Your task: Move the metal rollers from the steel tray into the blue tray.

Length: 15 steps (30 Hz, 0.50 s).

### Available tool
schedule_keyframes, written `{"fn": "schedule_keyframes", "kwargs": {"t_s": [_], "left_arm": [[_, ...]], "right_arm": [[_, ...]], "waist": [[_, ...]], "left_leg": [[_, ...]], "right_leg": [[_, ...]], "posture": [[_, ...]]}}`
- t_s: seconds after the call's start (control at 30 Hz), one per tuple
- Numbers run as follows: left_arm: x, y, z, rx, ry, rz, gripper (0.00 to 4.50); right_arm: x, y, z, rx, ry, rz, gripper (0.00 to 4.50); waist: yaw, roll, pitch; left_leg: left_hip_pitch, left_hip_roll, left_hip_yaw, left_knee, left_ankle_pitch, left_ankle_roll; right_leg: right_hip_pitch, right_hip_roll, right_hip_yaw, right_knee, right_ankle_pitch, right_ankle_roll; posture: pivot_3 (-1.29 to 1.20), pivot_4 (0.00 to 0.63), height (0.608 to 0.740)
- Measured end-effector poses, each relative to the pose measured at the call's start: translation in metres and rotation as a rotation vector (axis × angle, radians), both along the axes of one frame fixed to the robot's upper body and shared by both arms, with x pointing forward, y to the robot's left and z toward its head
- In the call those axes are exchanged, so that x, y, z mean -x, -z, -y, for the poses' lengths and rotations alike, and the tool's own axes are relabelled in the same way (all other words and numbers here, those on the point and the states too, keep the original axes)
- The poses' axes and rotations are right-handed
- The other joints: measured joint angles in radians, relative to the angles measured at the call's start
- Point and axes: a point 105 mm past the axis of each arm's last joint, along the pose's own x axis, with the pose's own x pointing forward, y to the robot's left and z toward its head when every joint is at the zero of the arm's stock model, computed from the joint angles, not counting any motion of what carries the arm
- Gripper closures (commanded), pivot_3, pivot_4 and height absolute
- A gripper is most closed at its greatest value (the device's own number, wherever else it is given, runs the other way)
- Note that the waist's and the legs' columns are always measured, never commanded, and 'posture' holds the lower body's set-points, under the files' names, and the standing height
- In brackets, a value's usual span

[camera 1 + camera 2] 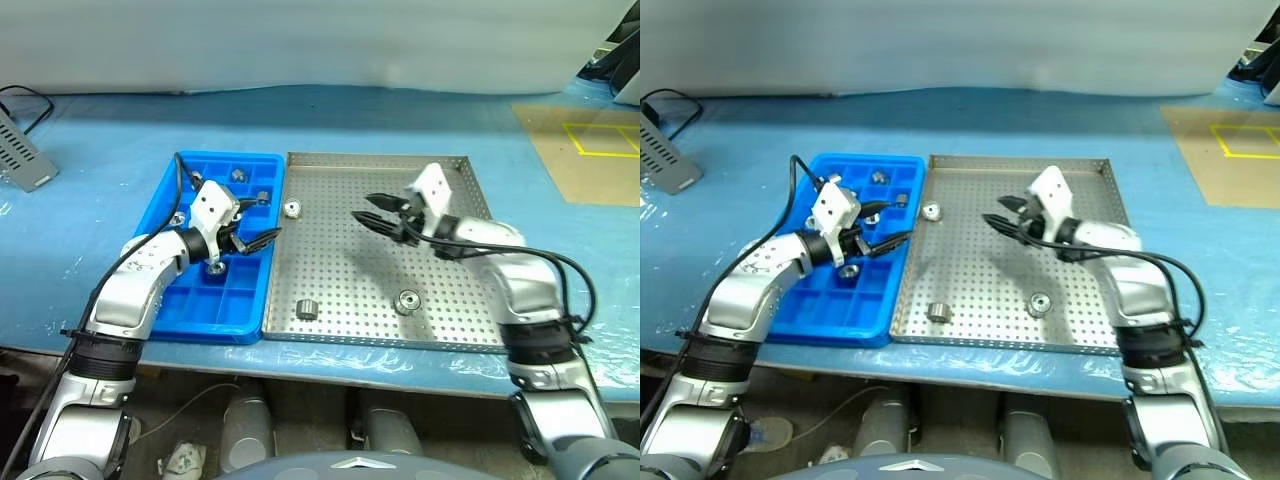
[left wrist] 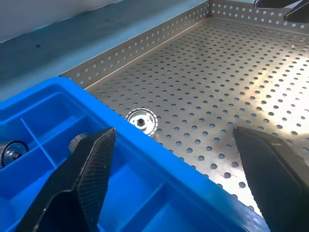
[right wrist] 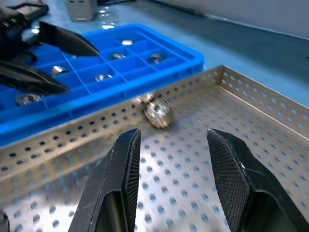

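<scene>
Overhead, both arms reach inward, right claw (image 1: 367,210) gaping above steel tray (image 1: 452,330).

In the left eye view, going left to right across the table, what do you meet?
Grey box → blue tray → left gripper → roller near the steel tray's left rim → right gripper → roller lying near the front rim.

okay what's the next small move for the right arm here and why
Probably ease the right tool toward the roller by the blue tray: its fingers are open and empty, and that roller lies just ahead of them in the steel tray.
</scene>
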Motion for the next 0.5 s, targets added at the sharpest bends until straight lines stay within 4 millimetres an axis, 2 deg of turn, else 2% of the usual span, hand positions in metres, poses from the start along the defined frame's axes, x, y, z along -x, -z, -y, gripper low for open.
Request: {"fn": "schedule_keyframes", "kwargs": {"t_s": [0.07, 0.17, 0.3, 0.4, 0.5], "left_arm": [[-0.002, -0.005, 0.0, -0.001, -0.001, 0.022, 0.42], [-0.001, -0.005, -0.001, 0.0, 0.0, 0.022, 0.42], [0.01, 0.001, -0.002, -0.013, 0.029, -0.004, 0.42], [0.021, 0.002, 0.006, 0.03, 0.101, -0.052, 0.42], [0.03, -0.004, 0.016, 0.085, 0.189, -0.092, 0.42]], "right_arm": [[-0.001, -0.001, -0.007, 0.011, -0.033, 0.005, 2.29], [0.007, 0.002, -0.004, 0.037, -0.095, -0.031, 2.29], [0.039, 0.019, 0.006, 0.088, -0.225, -0.159, 2.29], [0.061, 0.033, -0.002, 0.154, -0.348, -0.228, 2.29], [0.073, 0.042, -0.013, 0.189, -0.431, -0.261, 2.29]], "waist": [[0.005, 0.0, 0.0], [0.016, 0.0, 0.0], [0.026, 0.0, 0.0], [0.026, 0.0, 0.0], [0.028, 0.0, 0.0]], "left_leg": [[0.0, 0.0, 0.0, 0.0, 0.0, 0.0], [-0.002, -0.002, 0.0, 0.001, -0.001, 0.001], [-0.001, -0.002, 0.0, 0.0, -0.002, 0.003], [0.001, 0.0, 0.0, -0.001, -0.002, 0.003], [0.003, 0.0, 0.0, 0.001, -0.001, 0.001]], "right_leg": [[0.001, 0.0, 0.0, -0.001, 0.0, 0.0], [0.002, -0.001, 0.0, -0.004, 0.0, 0.001], [0.003, -0.002, 0.0, -0.005, -0.001, 0.002], [0.003, -0.001, 0.0, -0.004, -0.001, 0.002], [0.003, -0.001, 0.0, 0.0, -0.001, 0.001]], "posture": [[-0.05, 0.15, 0.74], [-0.03, 0.15, 0.74], [-0.03, 0.15, 0.74], [-0.02, 0.15, 0.74], [-0.01, 0.15, 0.74]]}}
